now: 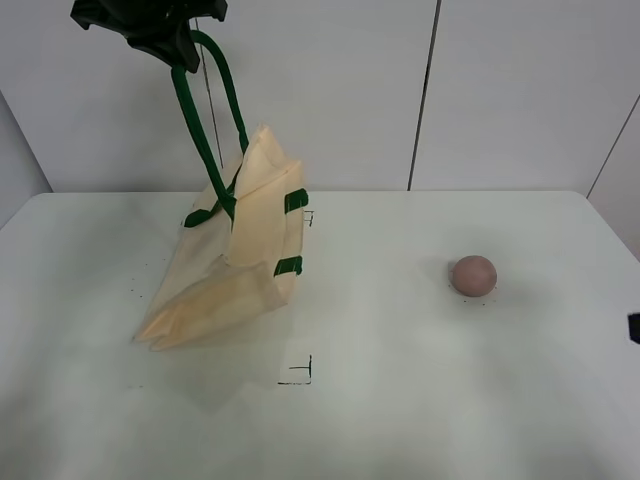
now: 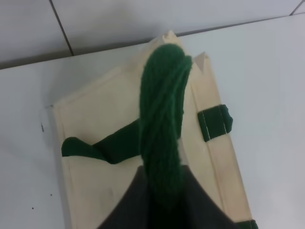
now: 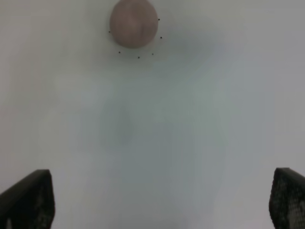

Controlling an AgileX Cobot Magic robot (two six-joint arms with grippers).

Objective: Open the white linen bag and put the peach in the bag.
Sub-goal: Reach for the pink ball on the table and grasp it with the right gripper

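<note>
Clamping one green strap handle (image 2: 162,119) in left hand (image 1: 160,35), right hand (image 3: 157,200) spread; risking cream fabric bag (image 1: 255,230) sagging shut before round mauve peach (image 1: 473,275).

— White linen bag (image 1: 240,260)?
— Cream fabric, with dark green strap handles (image 1: 200,150) and small green tabs (image 1: 296,200) at one edge. Hoisted by one handle, tilted, resting on its lower edge on the table (image 1: 400,400), left of middle. Sides folded close together.
— And the peach (image 1: 473,275)?
— Small, round, dull pinkish-mauve. Sitting on the table to the right, well apart from the bag, outside it.
</note>
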